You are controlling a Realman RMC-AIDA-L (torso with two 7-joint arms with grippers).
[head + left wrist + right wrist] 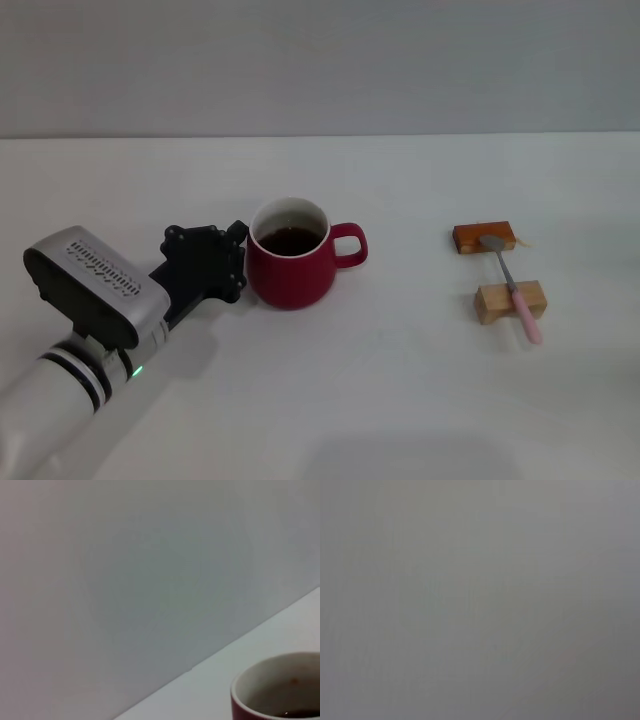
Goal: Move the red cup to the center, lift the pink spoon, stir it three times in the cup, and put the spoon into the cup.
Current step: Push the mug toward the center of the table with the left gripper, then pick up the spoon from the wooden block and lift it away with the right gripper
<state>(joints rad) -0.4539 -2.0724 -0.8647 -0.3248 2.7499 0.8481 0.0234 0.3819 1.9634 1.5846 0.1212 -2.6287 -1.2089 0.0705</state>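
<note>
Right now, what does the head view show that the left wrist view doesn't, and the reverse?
Only the head view shows the left gripper beside the red cup, the cup's handle, and the pink spoon resting across two wooden blocks. The left wrist view adds nothing new, just a closer look at the rim. Both show the cup's white inside, dark liquid and the white table.
</note>
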